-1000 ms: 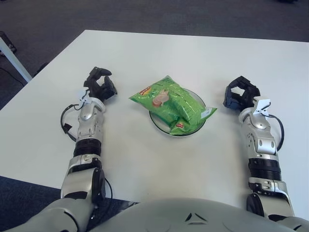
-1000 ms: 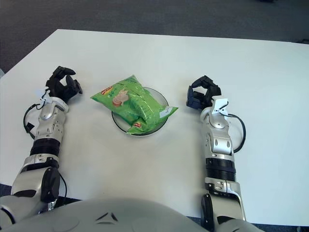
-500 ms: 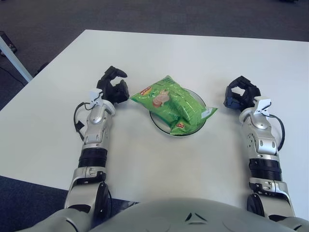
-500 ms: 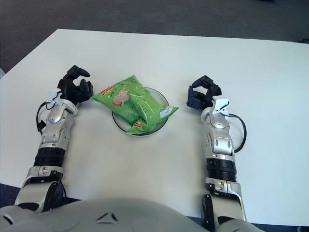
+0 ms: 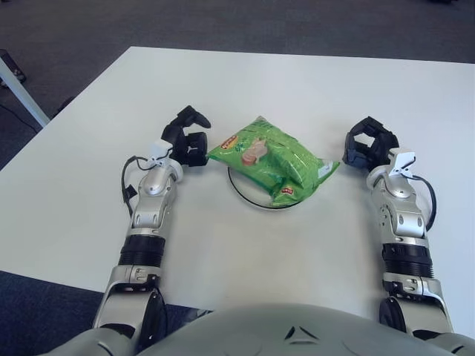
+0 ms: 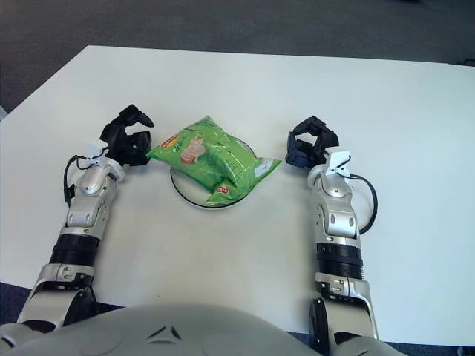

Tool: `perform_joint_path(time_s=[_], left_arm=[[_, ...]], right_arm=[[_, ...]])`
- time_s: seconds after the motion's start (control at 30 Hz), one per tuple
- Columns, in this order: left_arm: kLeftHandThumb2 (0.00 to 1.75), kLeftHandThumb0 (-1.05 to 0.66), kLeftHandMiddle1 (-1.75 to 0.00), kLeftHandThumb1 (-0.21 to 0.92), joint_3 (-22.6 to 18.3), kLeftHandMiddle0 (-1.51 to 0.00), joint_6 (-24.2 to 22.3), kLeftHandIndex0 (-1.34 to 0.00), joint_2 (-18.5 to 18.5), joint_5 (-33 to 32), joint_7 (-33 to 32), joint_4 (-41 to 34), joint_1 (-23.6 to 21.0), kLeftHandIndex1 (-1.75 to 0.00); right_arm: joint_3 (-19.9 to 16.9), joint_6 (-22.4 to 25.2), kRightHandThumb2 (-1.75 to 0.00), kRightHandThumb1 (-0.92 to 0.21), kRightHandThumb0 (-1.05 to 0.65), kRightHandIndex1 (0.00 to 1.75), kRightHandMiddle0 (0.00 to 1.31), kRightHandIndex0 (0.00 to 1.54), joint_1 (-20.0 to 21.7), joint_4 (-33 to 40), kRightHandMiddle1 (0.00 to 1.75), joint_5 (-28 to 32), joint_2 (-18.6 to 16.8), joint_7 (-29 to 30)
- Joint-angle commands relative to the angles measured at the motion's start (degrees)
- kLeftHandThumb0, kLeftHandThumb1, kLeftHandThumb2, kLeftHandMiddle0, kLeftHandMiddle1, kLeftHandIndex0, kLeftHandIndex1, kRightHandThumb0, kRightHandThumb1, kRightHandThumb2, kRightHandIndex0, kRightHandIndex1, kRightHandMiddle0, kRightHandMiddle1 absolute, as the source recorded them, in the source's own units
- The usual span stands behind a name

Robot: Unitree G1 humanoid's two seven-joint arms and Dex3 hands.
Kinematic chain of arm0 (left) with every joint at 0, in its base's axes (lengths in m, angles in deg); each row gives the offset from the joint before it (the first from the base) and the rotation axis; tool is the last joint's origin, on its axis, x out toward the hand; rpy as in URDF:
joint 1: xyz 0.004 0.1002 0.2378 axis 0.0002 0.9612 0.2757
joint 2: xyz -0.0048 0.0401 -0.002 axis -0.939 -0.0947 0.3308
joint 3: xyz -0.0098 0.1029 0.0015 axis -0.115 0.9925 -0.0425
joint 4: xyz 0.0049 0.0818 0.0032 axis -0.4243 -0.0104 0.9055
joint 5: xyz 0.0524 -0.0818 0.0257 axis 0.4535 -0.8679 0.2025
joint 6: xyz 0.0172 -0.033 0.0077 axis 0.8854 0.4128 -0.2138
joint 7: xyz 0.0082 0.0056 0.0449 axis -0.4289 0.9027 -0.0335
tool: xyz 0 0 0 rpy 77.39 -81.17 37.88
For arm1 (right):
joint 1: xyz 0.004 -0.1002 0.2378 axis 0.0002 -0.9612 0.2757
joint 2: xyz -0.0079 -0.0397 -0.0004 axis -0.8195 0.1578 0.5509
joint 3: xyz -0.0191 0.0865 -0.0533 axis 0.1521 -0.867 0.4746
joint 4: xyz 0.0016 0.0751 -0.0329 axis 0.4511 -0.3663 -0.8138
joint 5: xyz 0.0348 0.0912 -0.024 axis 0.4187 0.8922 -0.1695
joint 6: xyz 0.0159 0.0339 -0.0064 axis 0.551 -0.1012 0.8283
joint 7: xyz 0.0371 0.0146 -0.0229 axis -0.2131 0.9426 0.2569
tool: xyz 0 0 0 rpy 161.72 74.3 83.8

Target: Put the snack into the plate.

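One snack bag [image 5: 273, 159] (green), one plate [image 5: 249, 195], one table [image 5: 297, 81], two hands.

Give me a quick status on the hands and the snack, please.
Left robot hand at snack bag edge. Right robot hand idle beside plate. Bag overlaps plate. No obstruction.

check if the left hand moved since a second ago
Yes. The left hand has moved toward the robot's right across the table, now reaching the snack bag on the plate.
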Motion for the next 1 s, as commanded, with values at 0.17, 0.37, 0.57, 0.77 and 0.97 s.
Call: perform_joint_path(time_s=[0.17, 0.37, 0.57, 0.77, 0.97], left_arm=[[1.26, -0.46, -1.75, 0.37, 1.3, -1.28, 1.7, -0.58, 3.6, -1.1, 1.4, 4.0, 11.4, -1.75], [1.25, -0.46, -1.75, 0.37, 1.2, -1.29, 2.9, -0.57, 4.0, -1.4, 1.7, 4.6, 11.5, -1.75], [1.25, -0.46, -1.75, 0.37, 1.2, -1.28, 3.7, -0.57, 4.0, -1.8, 1.9, 5.1, 11.6, -1.75], [1.25, -0.46, -1.75, 0.37, 1.3, -1.28, 3.9, -0.57, 4.2, -1.9, 1.7, 5.1, 11.8, -1.75], [1.26, -0.46, -1.75, 0.36, 1.4, -1.28, 4.1, -0.58, 4.1, -2.2, 1.7, 5.5, 11.6, -1.75]], right_arm=[[0.9, 1.2, -1.36, -0.28, -0.49, 1.75, 0.64, 1.27, -4.4, -2.8, 1.75, -0.6, -0.4, -1.5], [0.1, 0.3, -1.33, -0.31, -0.48, 1.75, 0.62, 1.29, -4.1, -3.5, 1.75, 2.0, -1.2, -3.7], [-3.4, -2.9, -1.28, -0.34, -0.47, 1.75, 0.59, 1.26, -3.7, -4.6, 1.75, 9.0, -4.2, -6.9], [-5.3, -9.5, -1.3, -0.34, -0.48, 1.75, 0.6, 1.23, -3.6, -6.7, 1.75, 13.4, -6.3, -10.3], [-5.9, -14.6, -1.36, -0.28, -0.5, 1.75, 0.64, 1.24, -3.3, -9.3, 1.75, 16.0, -6.9, -14.3]])
